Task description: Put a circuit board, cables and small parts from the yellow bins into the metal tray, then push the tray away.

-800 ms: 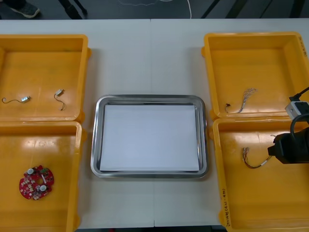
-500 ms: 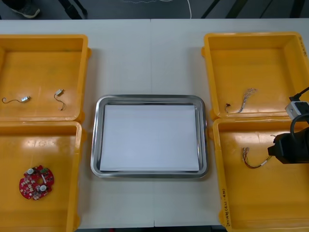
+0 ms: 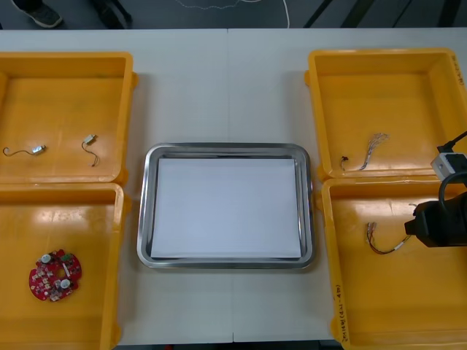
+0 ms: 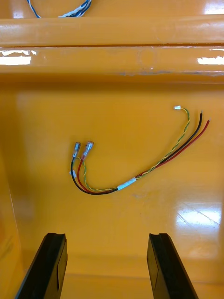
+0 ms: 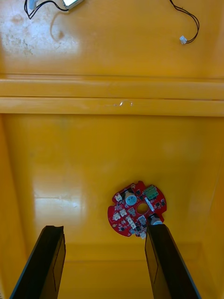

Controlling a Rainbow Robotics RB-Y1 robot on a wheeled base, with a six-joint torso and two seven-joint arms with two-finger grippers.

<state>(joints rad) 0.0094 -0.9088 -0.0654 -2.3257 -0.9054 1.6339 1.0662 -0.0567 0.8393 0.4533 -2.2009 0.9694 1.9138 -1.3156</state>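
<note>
While your right jaws hung open over the near right yellow bin [image 3: 394, 306], the red, black and yellow cable [image 4: 126, 185] lay just ahead — untouched. Your left jaws stood open too, one finger [image 5: 163, 261] hiding part of the circuit board [image 5: 133, 212]. Writing [image 3: 338, 292] on the right bin's rim was unreadable.
</note>
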